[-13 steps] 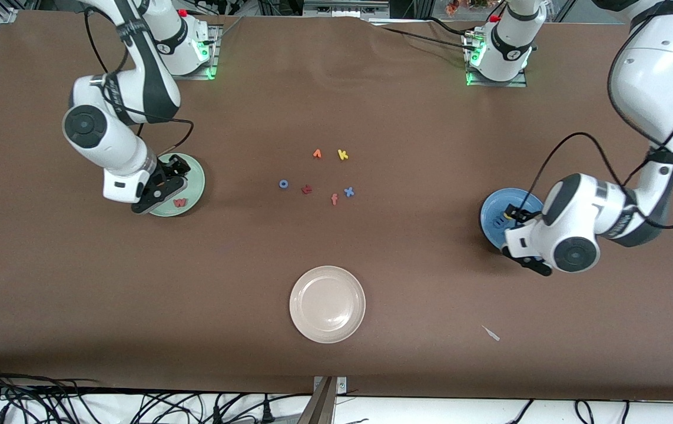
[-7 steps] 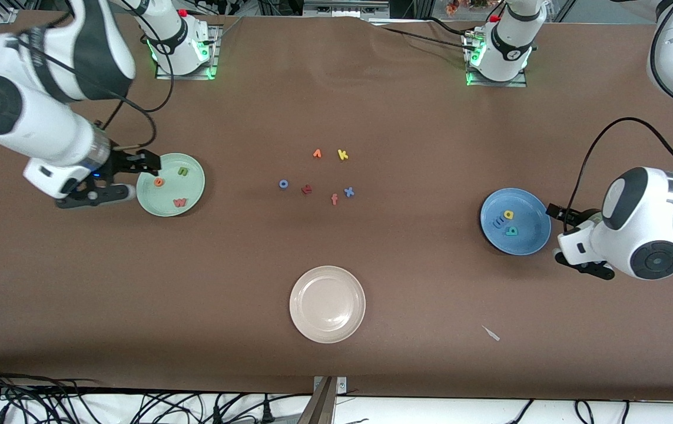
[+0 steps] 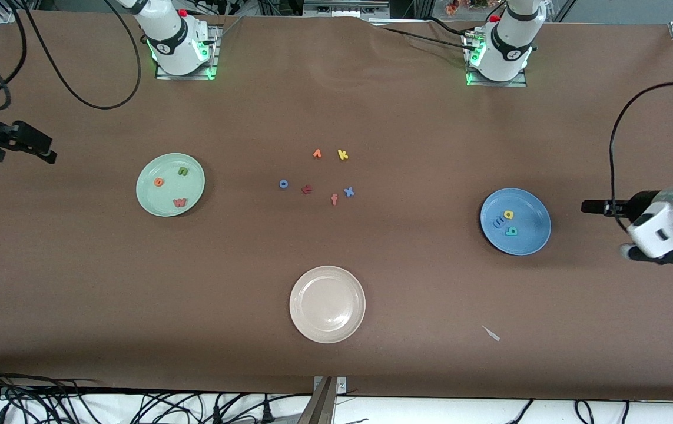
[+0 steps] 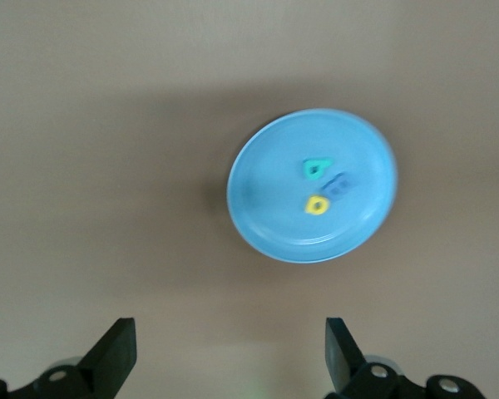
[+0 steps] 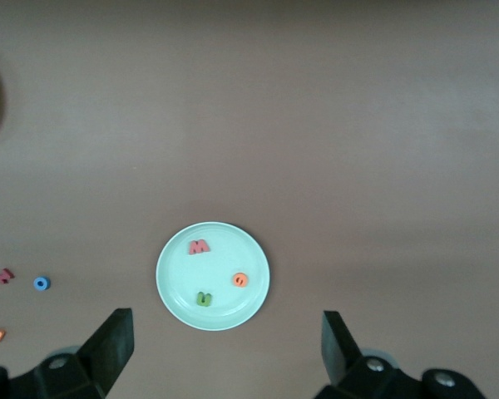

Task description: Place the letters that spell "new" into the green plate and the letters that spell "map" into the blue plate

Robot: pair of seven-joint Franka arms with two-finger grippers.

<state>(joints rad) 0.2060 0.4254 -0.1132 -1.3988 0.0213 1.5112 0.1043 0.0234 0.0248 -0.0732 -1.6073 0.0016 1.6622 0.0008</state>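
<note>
The green plate (image 3: 153, 197) holds a green "n" (image 3: 183, 171), an orange "e" (image 3: 159, 182) and a red-pink "w" (image 3: 179, 202). The blue plate (image 3: 533, 232) holds a yellow letter (image 3: 509, 215), a blue "m" (image 3: 498, 223) and a teal letter (image 3: 511, 231). My right gripper (image 3: 42, 150) hangs open and empty over the table's edge at the right arm's end, well off the green plate (image 5: 183, 287). My left gripper (image 3: 592, 206) is open and empty over bare table at the left arm's end, apart from the blue plate (image 4: 266, 208).
Loose letters lie mid-table: an orange one (image 3: 317, 153), a yellow "k" (image 3: 342, 155), a blue "o" (image 3: 283, 184), a dark red one (image 3: 307, 189), an orange "f" (image 3: 334, 199) and a blue "x" (image 3: 348, 191). A beige plate (image 3: 301, 294) sits nearer the camera, a white scrap (image 3: 491, 333) beside it.
Both arms have pulled up and outward from their plates toward the table's ends. The letters in both plates, partly covered before, now show fully. Both grippers stayed open.
</note>
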